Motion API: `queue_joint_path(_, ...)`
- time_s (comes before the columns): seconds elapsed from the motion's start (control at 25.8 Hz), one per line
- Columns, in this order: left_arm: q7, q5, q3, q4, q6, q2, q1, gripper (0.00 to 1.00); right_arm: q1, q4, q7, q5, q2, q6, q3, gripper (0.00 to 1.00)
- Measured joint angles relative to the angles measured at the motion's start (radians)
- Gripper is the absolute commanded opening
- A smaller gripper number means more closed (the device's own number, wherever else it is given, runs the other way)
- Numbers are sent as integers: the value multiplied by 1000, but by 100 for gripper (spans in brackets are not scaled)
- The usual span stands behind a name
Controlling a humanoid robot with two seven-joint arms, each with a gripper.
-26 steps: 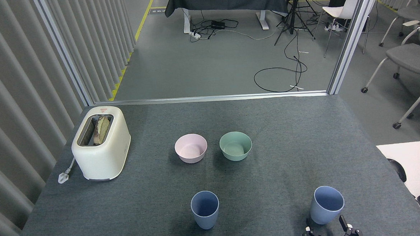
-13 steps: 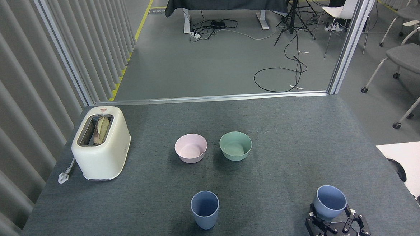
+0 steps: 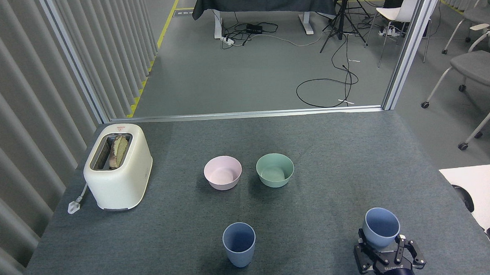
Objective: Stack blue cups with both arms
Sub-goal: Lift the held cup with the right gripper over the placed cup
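Judging by their matte, thin-walled look, both blue cups should be light, stiff and a little slick, so a squeeze on the lower wall, where the taper narrows, seems the safest hold; gripping near the rim would get in the way of nesting one inside the other.

Taking the pink bowl [image 3: 223, 172] as the landmark: the cream toaster [image 3: 118, 172] stands well to its left, with a slice in one slot. Directly in front of the bowl, toward the robot, the free blue cup [image 3: 239, 249] stands upright and untouched on the grey table [image 3: 170, 225]. The green bowl [image 3: 275, 170] sits just to the bowl's right. Far off to its front right, the held blue cup [image 3: 380, 227] tilts slightly, its base clasped by the right gripper [image 3: 385, 251], whose fingers close around it.

That cup's bottom is hidden by the fingers, so whether it clears the table is unclear. No left arm appears anywhere.
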Motion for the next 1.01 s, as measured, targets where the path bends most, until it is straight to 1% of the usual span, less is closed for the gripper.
queue_joint_path(0.08,0,0,0,-1,2,0,0,100,-2,-58,11,0,5,0,13,64)
queue_joint_path(0.19,0,0,0,-1,3,0,0,100,-42,-139,70,2,24,-2,84,65)
queue_joint_path(0.31,0,0,0,-1,3,0,0,100,-102,-180,125,20,72,1,180,66)
queue_joint_path(0.39,0,0,0,0,3,0,0,100,-135,-190,153,57,121,3,243,66)
queue_joint_path(0.46,0,1,0,1,4,0,0,100,-155,-194,169,106,177,3,301,66)
queue_joint_path(0.58,1,2,0,3,13,0,0,100,-160,-197,190,171,254,4,382,66)
queue_joint_path(0.66,1,3,0,4,18,0,0,100,-148,-198,200,202,283,4,424,67)
queue_joint_path(0.81,1,6,1,6,22,1,1,100,-101,-199,207,240,309,6,464,67)
queue_joint_path(1.01,1,9,4,8,22,2,5,100,-63,-197,209,250,312,7,470,68)
